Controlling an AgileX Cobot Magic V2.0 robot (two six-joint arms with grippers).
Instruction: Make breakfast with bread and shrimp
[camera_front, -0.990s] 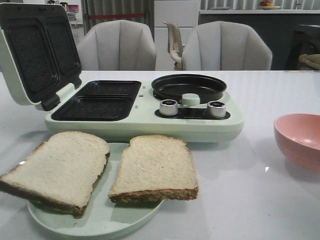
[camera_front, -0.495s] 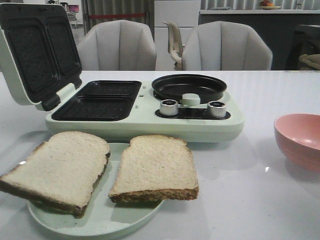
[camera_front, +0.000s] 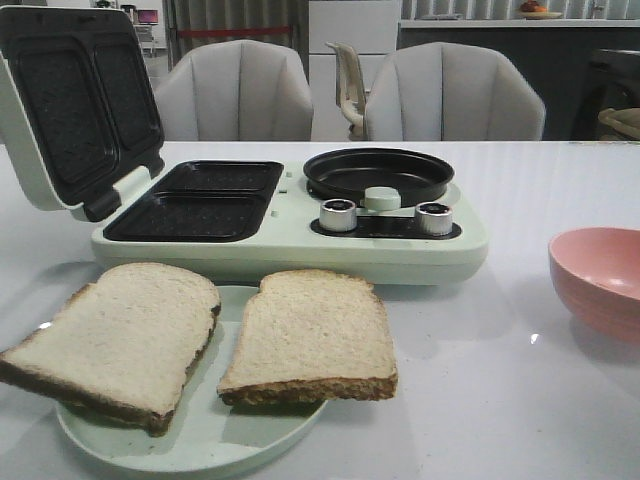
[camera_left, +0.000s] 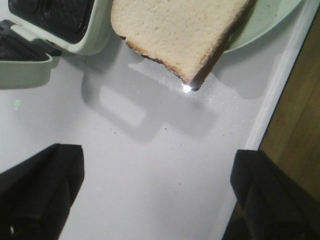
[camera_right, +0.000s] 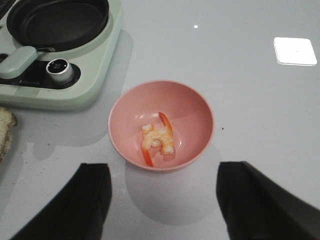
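Observation:
Two slices of bread lie on a pale green plate at the front: the left slice overhangs the rim, the right slice beside it. The left slice also shows in the left wrist view. The shrimp lie in a salmon-pink bowl, also seen at the right in the front view. My left gripper is open and empty above bare table near the plate. My right gripper is open and empty just short of the bowl. Neither gripper shows in the front view.
A pale green breakfast maker stands behind the plate, lid open, with two dark sandwich plates, a round black pan and two knobs. Chairs stand beyond the table. The table's edge runs beside my left gripper.

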